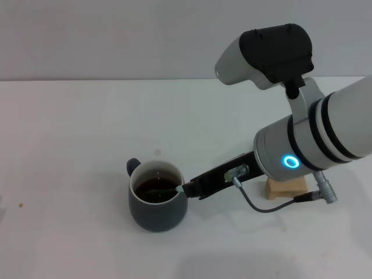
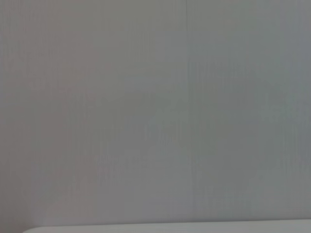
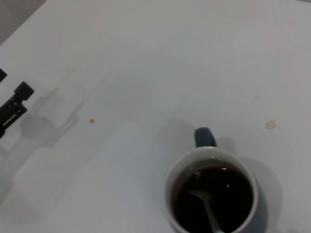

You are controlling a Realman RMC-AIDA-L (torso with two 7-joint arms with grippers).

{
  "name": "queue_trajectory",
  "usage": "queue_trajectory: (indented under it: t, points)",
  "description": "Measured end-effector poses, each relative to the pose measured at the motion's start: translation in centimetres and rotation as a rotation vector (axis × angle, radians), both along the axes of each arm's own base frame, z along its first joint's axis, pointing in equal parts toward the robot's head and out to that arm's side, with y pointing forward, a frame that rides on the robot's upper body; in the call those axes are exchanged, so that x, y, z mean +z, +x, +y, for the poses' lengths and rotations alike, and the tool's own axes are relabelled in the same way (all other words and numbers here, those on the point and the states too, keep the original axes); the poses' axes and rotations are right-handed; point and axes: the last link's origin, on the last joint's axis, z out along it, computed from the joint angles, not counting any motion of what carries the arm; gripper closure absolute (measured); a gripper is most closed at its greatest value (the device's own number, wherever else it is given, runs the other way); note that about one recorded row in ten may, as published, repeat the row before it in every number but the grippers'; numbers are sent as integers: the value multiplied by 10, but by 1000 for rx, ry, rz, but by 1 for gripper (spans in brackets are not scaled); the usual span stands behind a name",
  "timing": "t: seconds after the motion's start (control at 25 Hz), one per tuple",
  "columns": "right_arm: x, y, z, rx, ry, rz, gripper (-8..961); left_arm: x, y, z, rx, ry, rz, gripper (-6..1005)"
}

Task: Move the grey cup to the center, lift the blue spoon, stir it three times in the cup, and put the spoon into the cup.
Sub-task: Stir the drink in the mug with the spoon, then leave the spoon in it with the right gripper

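Your white table point(image 1: 70, 128) runs back to a plain grey wall, and the grey cup point(image 1: 157, 204) stands on it near the front, handle pointing away from the robot, dark liquid inside. The blue spoon point(image 3: 208, 209) has its metal bowl sunk in that liquid. The right gripper point(image 1: 189, 188) sits at the cup's rim; its jaws are closed on the spoon's handle. A wooden block point(image 1: 286, 186) lies under the right arm.

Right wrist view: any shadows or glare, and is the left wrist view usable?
Right wrist view: soft shadows on the table, faint glints on the dark liquid in the grey cup, spoon readable. Left wrist view: only a blank wall.
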Motion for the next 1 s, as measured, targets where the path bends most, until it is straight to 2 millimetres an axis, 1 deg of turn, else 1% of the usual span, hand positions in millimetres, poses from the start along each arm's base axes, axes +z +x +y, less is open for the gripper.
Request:
queue_trajectory:
  t: [0.24, 0.44, 0.56, 0.68, 0.8, 1.0]
  points:
    - [-4, -8, -4, 10, -20, 24, 788, 0, 1, 0, -3, 2, 0, 144]
    - [-9, -9, 1, 12, -16, 28, 788, 0, 1, 0, -4, 3, 0, 144]
    - [-15, -7, 8, 21, -20, 13, 788, 0, 0, -1, -3, 3, 0, 144]
    - [-17, -6, 11, 24, -21, 5, 788, 0, 0, -1, -3, 3, 0, 144]
    - [-14, -4, 17, 29, -6, -1, 788, 0, 1, -1, -3, 3, -2, 144]
    - [-8, 1, 21, 15, 8, -1, 789, 0, 1, 1, -4, 1, -3, 144]
